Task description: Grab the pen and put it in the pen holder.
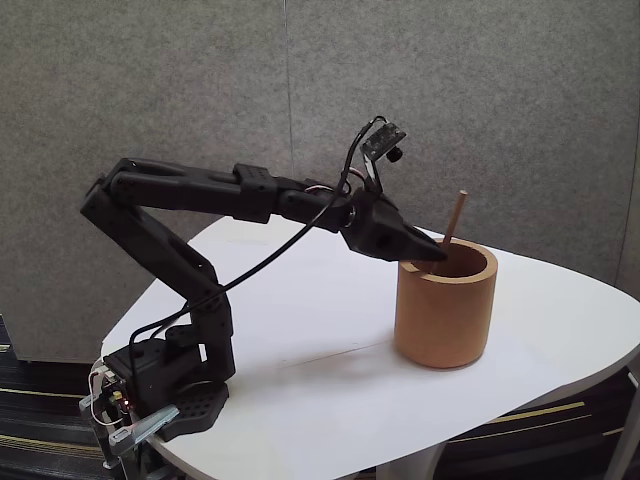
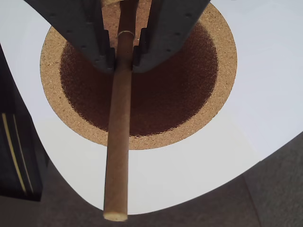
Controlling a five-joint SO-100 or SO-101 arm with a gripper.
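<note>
Black gripper [image 2: 123, 56] clamped on a wooden pen [image 2: 118, 142] over a cork pen holder [image 2: 218, 78].
The pen (a plain, light tan stick) stood tilted, its lower end inside the thick-walled tan cup [image 1: 445, 305] on the white table [image 1: 330, 400].

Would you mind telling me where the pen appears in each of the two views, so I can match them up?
Fixed view: the pen sticks up at a slant right of centre, above the rim of the pen holder, by the gripper.
Wrist view: the pen runs from top centre down to the bottom edge, clamped in the gripper.
Shared landmark: the pen holder.
</note>
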